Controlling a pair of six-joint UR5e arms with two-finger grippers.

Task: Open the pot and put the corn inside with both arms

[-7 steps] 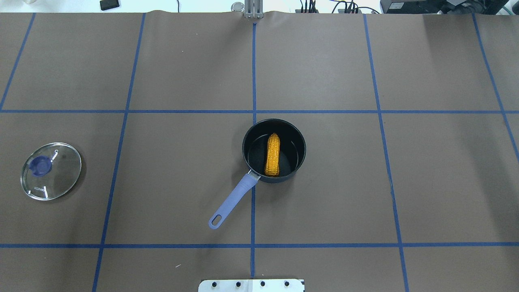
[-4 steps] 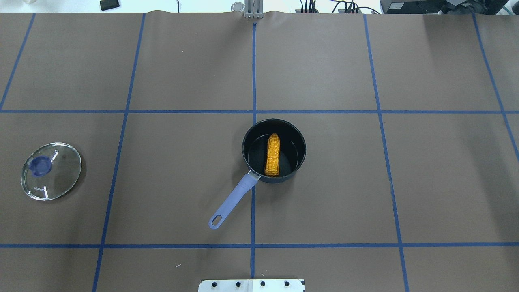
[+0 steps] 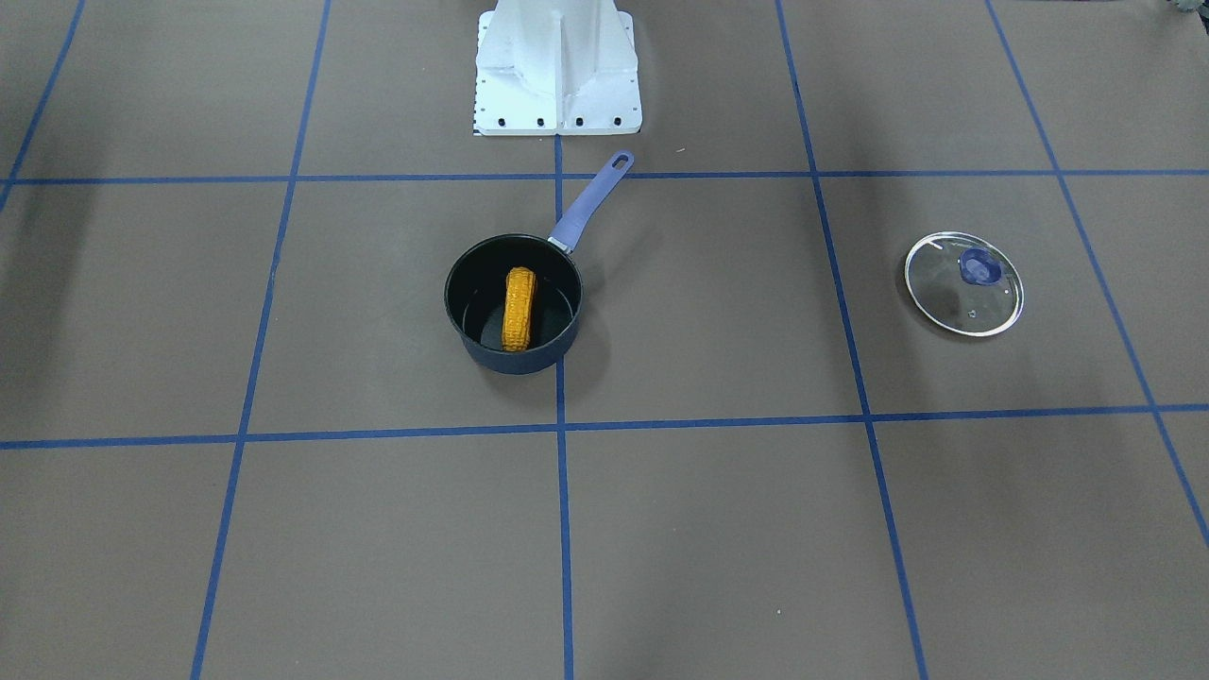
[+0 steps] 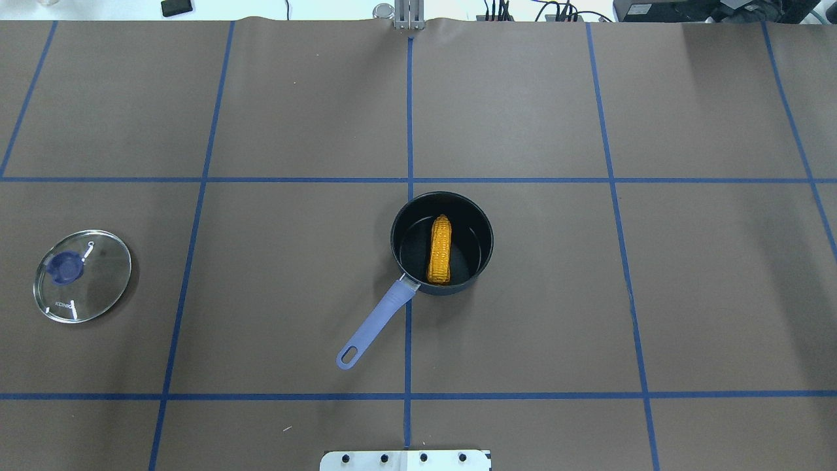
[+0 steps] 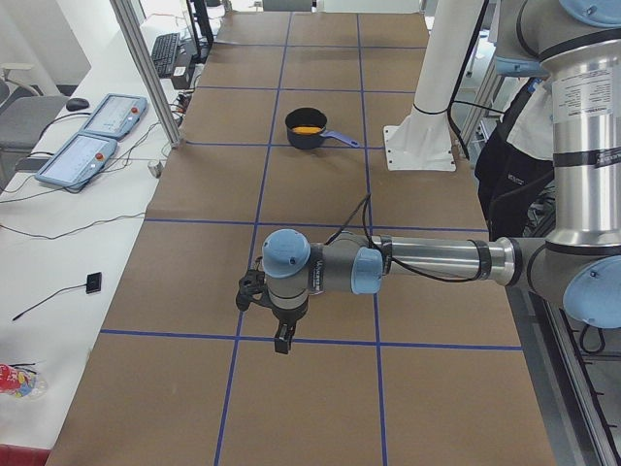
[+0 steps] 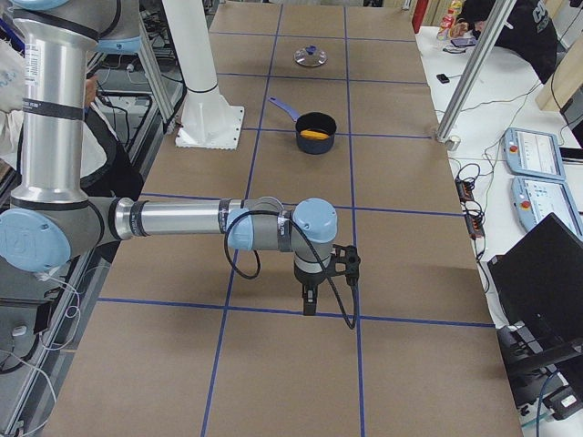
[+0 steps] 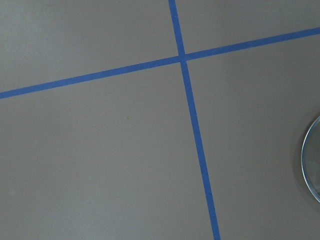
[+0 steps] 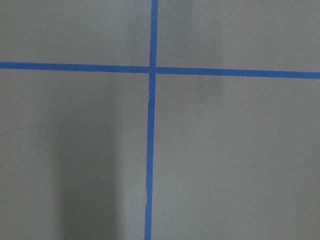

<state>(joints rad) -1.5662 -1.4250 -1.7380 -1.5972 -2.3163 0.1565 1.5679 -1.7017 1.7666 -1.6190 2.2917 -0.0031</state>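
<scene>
The navy pot (image 4: 486, 243) stands open at the table's middle, its lavender handle (image 4: 375, 320) pointing toward the robot's base. The corn (image 4: 440, 250) lies inside it, also in the front-facing view (image 3: 519, 308). The glass lid (image 4: 82, 275) lies flat on the table far to the left, knob up. Both arms are far from the pot, outside the overhead view. The left gripper (image 5: 279, 342) hangs over the table's left end. The right gripper (image 6: 310, 305) hangs over the right end. I cannot tell whether either is open or shut.
The white base plate (image 4: 405, 460) sits at the near edge, with its column (image 3: 557, 57) in the front-facing view. Brown paper with blue tape lines covers the table. Teach pendants (image 5: 92, 136) and cables lie beyond the far edge. The lid's rim (image 7: 311, 160) shows in the left wrist view.
</scene>
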